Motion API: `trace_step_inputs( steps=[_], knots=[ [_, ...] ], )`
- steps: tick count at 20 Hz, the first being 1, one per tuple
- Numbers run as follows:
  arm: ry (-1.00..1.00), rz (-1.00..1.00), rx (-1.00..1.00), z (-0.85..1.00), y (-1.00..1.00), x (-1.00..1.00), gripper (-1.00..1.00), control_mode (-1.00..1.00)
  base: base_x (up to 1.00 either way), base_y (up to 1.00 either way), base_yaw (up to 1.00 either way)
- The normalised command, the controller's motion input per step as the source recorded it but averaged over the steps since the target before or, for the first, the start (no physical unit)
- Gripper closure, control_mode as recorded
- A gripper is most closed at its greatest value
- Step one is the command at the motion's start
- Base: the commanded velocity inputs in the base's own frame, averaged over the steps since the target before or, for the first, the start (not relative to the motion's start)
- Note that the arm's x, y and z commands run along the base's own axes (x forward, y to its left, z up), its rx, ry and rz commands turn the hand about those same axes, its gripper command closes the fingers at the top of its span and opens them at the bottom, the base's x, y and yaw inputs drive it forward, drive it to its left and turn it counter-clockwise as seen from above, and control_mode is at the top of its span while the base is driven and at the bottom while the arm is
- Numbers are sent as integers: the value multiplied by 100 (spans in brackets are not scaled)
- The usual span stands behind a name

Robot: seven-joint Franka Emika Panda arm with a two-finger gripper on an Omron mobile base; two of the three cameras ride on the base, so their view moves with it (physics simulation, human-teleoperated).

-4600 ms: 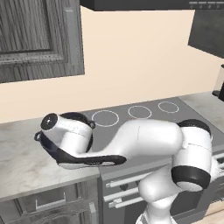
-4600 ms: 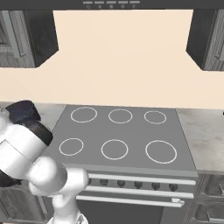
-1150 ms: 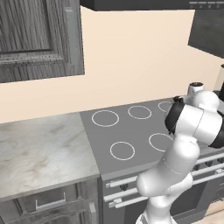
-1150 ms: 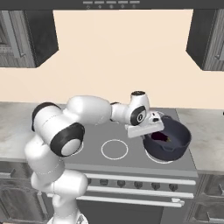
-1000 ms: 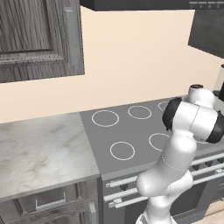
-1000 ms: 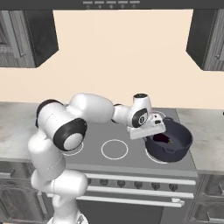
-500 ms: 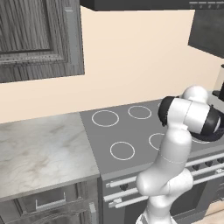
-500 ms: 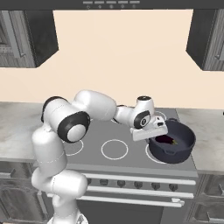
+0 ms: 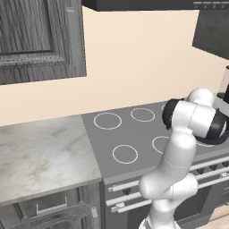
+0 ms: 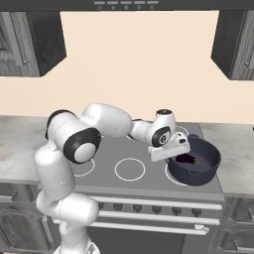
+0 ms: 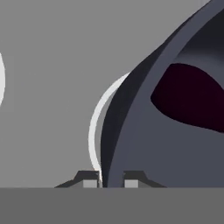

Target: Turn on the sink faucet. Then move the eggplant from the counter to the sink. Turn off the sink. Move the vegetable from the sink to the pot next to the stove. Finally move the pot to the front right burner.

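- Counter, far left: bare stone, no eggplant on it.
- Arm now reaches further right across the stove than a second ago; the pot has travelled right with it.
- Gripper: jaws nearly shut, pinching the pot's left rim wall, one fingertip either side.
- Pot sits over the front right burner; the burner ring peeks out just left of the pot's wall.
- Eggplant lies dark inside the pot.
- We judge the last step nearly done: pot looks right of centre, what remains is to let go and back off.
- Risk: dragging the rim on release.
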Motion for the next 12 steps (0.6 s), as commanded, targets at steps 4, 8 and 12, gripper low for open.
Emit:
trace_step_inputs(
  steps=[4,8,12],
  knots=[
    [0,10,0,0,2,-26,100,-100,0,0,0],
    [0,11,0,0,7,-26,100,-100,0,0,0],
    [0,13,0,0,15,-5,100,-100,0,0,0]
  ],
)
